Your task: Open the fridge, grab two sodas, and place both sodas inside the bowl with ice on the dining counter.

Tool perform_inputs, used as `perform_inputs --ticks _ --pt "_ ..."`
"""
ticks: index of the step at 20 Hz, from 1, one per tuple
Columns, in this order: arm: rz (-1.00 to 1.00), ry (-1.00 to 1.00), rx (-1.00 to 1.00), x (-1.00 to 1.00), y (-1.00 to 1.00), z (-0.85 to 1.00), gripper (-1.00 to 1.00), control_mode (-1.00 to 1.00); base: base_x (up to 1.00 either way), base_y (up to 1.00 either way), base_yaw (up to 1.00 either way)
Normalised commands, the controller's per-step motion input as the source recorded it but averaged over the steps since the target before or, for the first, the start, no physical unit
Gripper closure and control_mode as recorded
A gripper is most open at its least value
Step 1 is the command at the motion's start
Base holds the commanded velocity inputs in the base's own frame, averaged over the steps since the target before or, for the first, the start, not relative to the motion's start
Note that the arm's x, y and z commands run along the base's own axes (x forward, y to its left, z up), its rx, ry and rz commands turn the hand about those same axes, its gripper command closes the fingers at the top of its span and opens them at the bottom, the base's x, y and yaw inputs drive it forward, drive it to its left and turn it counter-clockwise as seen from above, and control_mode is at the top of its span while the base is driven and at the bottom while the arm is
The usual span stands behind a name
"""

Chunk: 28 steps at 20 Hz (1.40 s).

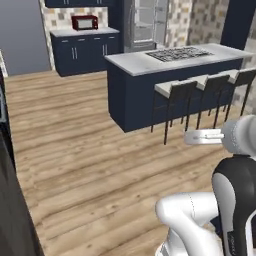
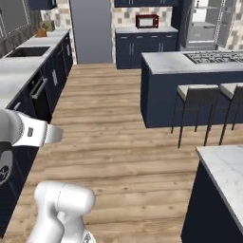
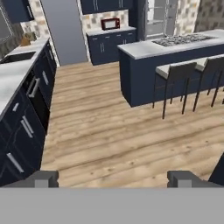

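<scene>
The fridge (image 1: 146, 22) stands at the far end of the kitchen, well away from me. Its white interior with shelves shows in the right base view (image 2: 207, 23) and in the hand view (image 3: 158, 16), so it stands open. My gripper (image 3: 113, 178) points level across the room toward it, open, with nothing between the two dark fingertips (image 3: 42, 178). A marble-topped corner of the dining counter (image 2: 224, 167) on its navy base is close at my right. The sodas and the bowl with ice are out of view.
A navy island with a stovetop (image 1: 176, 54) and cushioned stools (image 1: 172, 90) lies between me and the fridge on the right. A long navy counter with a sink (image 2: 24, 52) runs along the left. A red microwave (image 1: 85, 22) sits at the back. A wide strip of wooden floor (image 3: 100, 113) runs ahead.
</scene>
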Motion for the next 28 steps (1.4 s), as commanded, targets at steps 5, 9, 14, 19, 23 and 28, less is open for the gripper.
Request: perform_inputs --ticks 5,9,14,19,23,28 --pt "0.00 0.00 0.00 0.00 0.00 0.00 -1.00 1.00 1.00 0.33 -0.18" --pt "0.00 0.00 0.00 0.00 0.00 0.00 -1.00 1.00 1.00 0.34 -0.19" --pt "0.00 0.00 0.00 0.00 0.00 0.00 -1.00 1.00 1.00 0.67 -0.26" --pt "0.00 0.00 0.00 0.00 0.00 0.00 -1.00 1.00 1.00 0.74 -0.26" --pt "0.00 0.00 0.00 0.00 0.00 0.00 -1.00 1.00 1.00 0.81 -0.25" --pt "0.00 0.00 0.00 0.00 0.00 0.00 -1.00 1.00 1.00 0.83 -0.24"
